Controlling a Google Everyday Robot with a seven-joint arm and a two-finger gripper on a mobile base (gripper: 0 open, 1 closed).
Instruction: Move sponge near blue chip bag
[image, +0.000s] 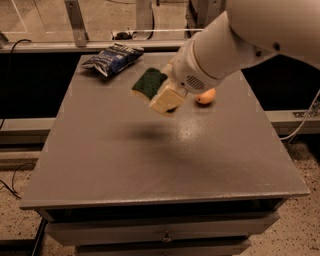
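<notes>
Here, a grey table (150, 165) fills most of the camera view, with a drawer front along its near edge and a metal rail running behind its far edge. The robot's big white arm (235, 45) reaches in from the far right corner and slopes down toward the middle of the table. The blue chip bag (113, 58) lies crumpled at the far left of the table, its white print facing up. The sponge (148, 83) is off the table, held in the air just right of the bag and a little nearer, close to it but not touching; its dark green top tilts toward the left and a soft shadow (145, 132) lies on the table below and nearer. The gripper (162, 95) sits at the arm's lower end, over the far middle of the table, and its pale fingers (167, 100) are clamped on the right side of the sponge. A small round orange fruit (205, 96) rests on the table right of the gripper, partly hidden behind the arm.
</notes>
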